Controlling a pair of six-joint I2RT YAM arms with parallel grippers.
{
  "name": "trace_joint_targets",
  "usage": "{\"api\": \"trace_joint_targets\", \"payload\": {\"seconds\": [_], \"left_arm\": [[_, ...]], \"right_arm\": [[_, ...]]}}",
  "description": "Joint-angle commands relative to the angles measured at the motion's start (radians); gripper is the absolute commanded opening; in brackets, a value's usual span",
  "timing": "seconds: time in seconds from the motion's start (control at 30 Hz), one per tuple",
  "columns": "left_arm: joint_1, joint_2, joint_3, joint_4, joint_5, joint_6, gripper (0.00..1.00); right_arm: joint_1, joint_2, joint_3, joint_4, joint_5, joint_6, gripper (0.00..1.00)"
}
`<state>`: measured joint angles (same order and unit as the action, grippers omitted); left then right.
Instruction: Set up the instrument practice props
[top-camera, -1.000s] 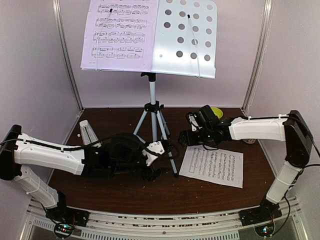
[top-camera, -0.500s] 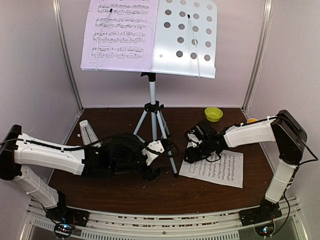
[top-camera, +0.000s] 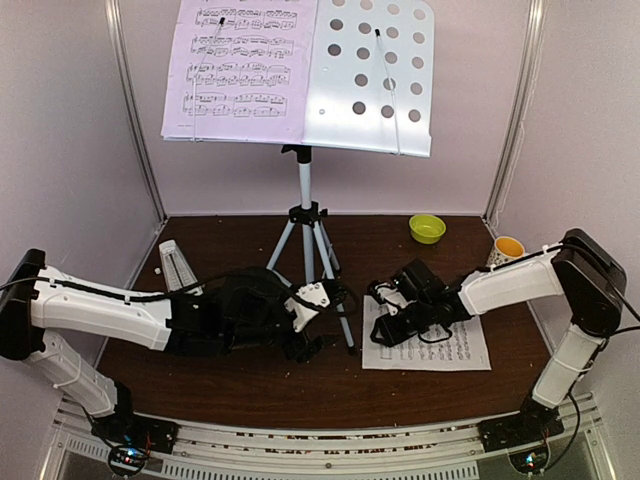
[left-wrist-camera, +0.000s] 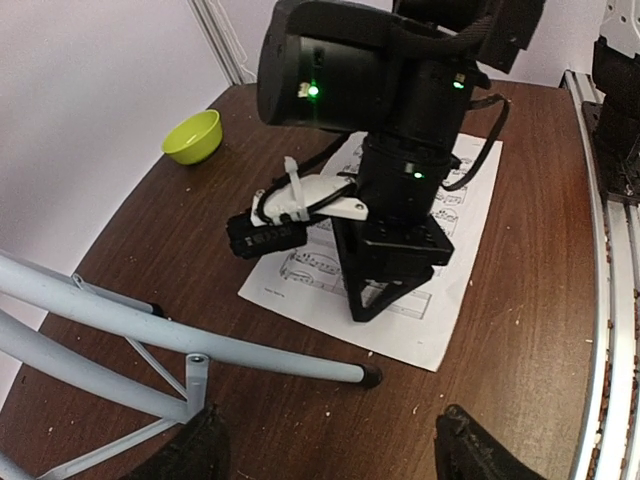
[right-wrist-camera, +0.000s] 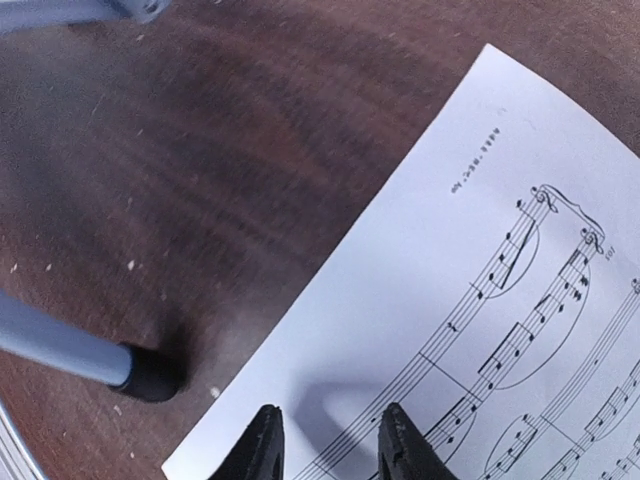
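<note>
At sheet (right-wrist-camera: 450, 300) edge | R pincer (right-wrist-camera: 330, 445) narrow, wrist-cam only | L pincer (left-wrist-camera: 335, 455) wide

The page (top-camera: 445, 345) lies right of the tripod (top-camera: 308, 240) (metronome (top-camera: 175, 262) left, bowl (top-camera: 427, 228) behind)

Right gripper (right-wrist-camera: 328, 445) lower, narrower, over page (top-camera: 455, 350)

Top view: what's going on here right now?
One sheet-music page sits on the music stand. The right gripper is down on the second page, which lies flat on the table. The jaws are narrow with a gap, and the page is not yet lifted. The left gripper rests open and empty beside the stand's legs. The metronome stands at the left.
</note>
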<state>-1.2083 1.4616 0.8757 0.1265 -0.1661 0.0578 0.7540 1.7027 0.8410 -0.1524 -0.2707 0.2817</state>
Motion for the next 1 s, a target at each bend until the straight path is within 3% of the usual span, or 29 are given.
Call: {"api": "trace_joint_targets", "payload": {"seconds": [0.0,0.33,0.5,0.63,0.77,0.97], "left_arm": [[-0.007,0.024,0.006,0.051,0.032,0.007,0.72],[-0.007,0.07,-0.055,0.178,0.131,-0.149,0.72],[-0.007,0.105,-0.078,0.234,0.156,-0.208,0.71],[-0.007,0.133,-0.072,0.186,0.165,-0.218,0.7],[-0.015,0.123,-0.146,0.219,0.211,-0.263,0.69],[-0.136,0.166,-0.101,0.077,0.069,-0.053,0.73]], "right_arm": [[0.08,-0.022,-0.11,-0.096,-0.091,-0.036,0.34],[0.276,-0.095,-0.136,-0.125,-0.134,-0.062,0.35],[0.274,-0.22,-0.154,-0.161,-0.083,-0.027,0.4],[0.252,-0.313,-0.146,-0.175,-0.048,0.016,0.45],[0.209,-0.378,-0.153,-0.207,-0.025,0.073,0.48],[0.102,-0.353,-0.21,-0.221,0.008,0.104,0.48]]}}
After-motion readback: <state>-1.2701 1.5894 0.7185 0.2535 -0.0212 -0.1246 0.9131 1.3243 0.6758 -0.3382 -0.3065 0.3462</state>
